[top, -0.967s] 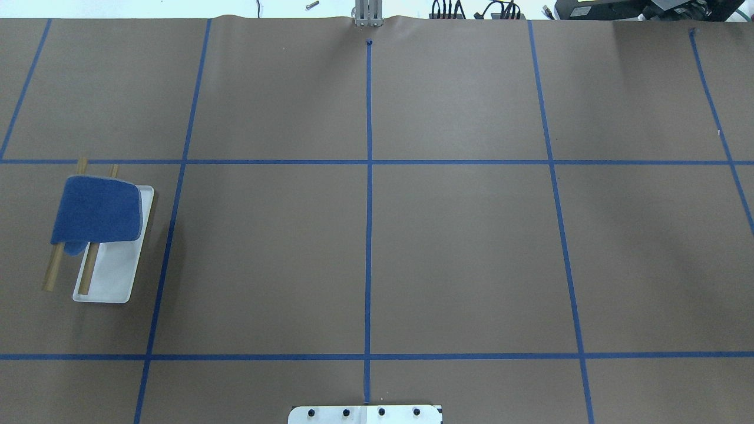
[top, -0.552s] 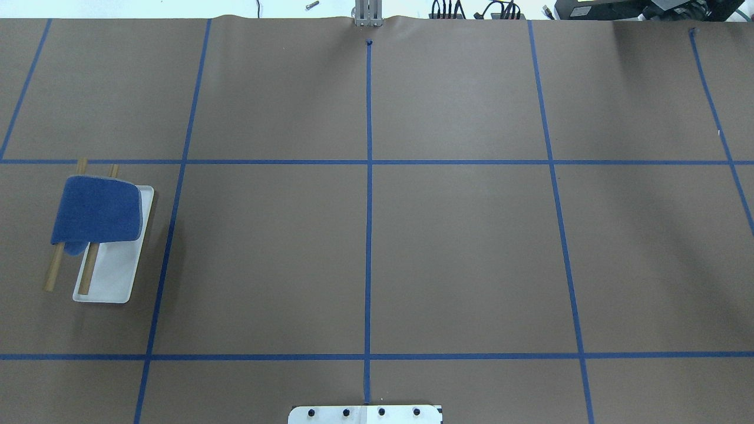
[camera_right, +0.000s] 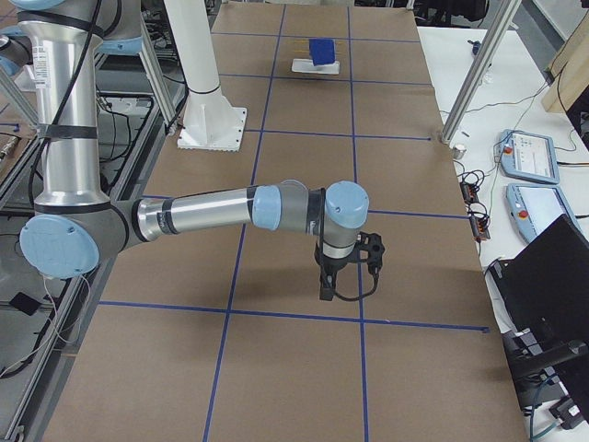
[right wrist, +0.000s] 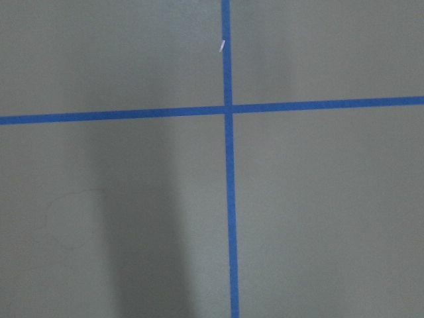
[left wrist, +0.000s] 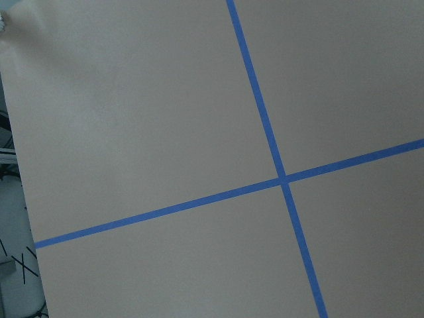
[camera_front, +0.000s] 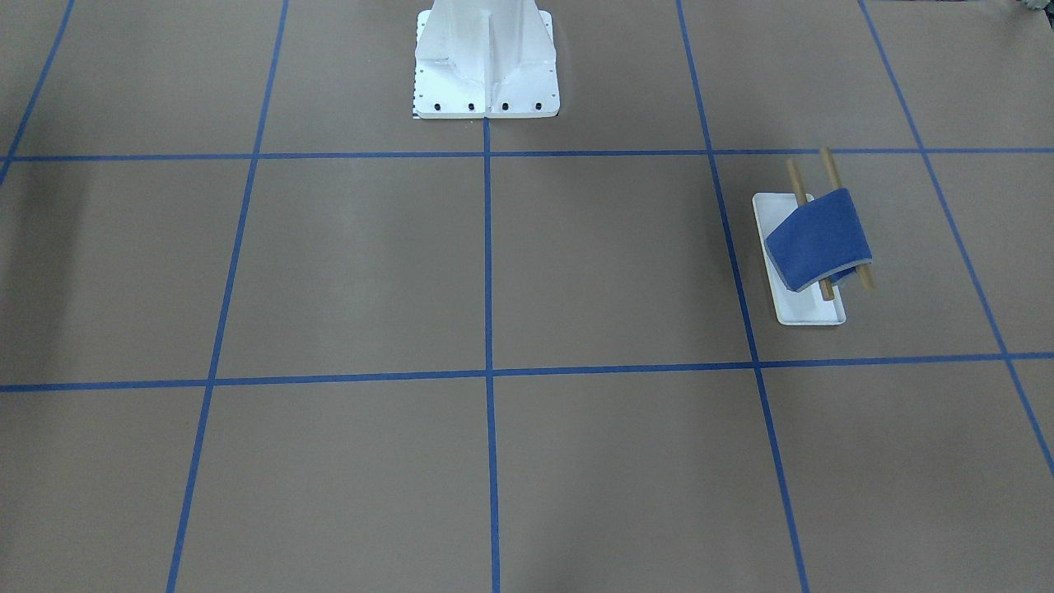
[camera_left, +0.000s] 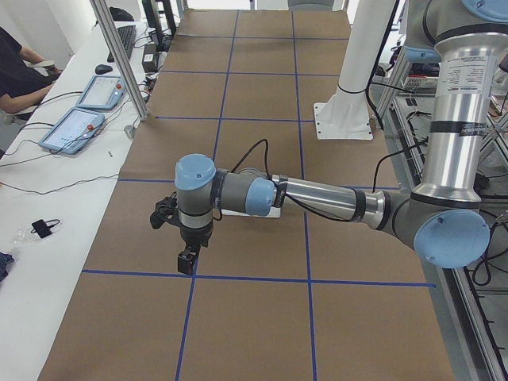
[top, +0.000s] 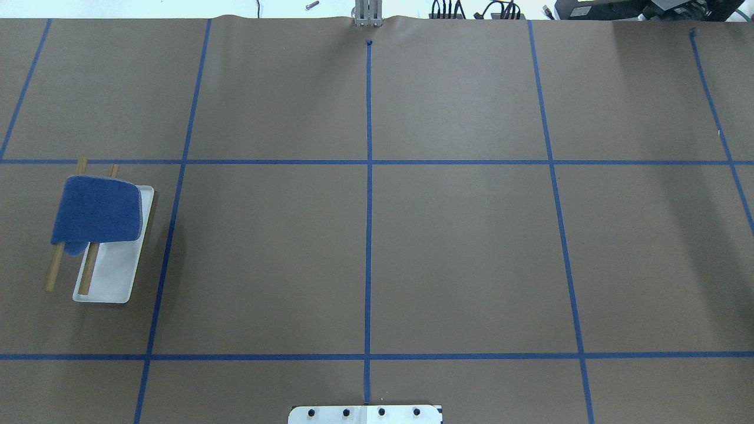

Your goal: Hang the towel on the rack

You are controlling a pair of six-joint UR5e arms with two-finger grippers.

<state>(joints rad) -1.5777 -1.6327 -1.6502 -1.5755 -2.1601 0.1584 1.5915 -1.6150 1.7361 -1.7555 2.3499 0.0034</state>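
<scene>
Partly, the towel (top: 97,209) hides both dowels of the rack (top: 115,272).

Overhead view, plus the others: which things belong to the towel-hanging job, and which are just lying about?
Job in hand:
- small royal-blue soft towel, draped over both dowels
- small rack with a flat white base and two tan wooden dowels

Lying about:
- large white bolted pedestal
- blue tape grid
- grey tablets on the side bench
- black cables at the table's far edge

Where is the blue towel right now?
In the overhead view the towel is at the left of the table, the robot's left side, draped over both wooden dowels of the rack, above its white base.
</scene>
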